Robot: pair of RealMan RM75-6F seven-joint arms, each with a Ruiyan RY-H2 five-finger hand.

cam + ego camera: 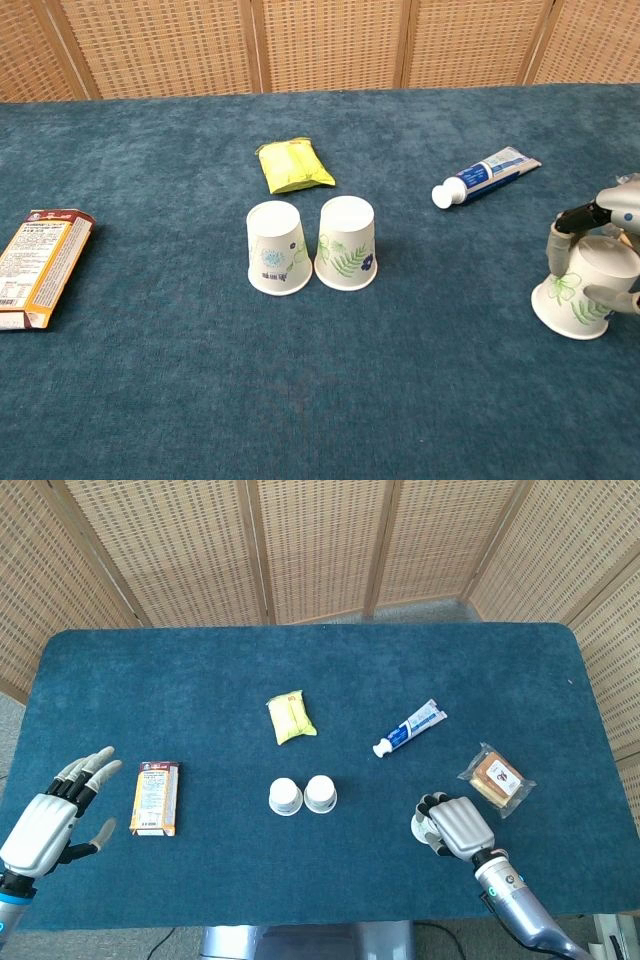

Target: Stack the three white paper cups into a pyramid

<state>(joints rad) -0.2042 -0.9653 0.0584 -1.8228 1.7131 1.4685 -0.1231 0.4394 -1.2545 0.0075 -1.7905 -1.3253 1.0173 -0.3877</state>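
Observation:
Two white paper cups stand upside down side by side mid-table: one with a blue print and one with a green leaf print. A third white cup stands upside down at the front right. My right hand curls its fingers around that cup and grips it, covering most of it from above. My left hand hovers open at the front left edge with fingers spread, holding nothing.
An orange box lies near the left hand. A yellow packet sits behind the two cups, a toothpaste tube to their right rear, and a wrapped snack just beyond the right hand.

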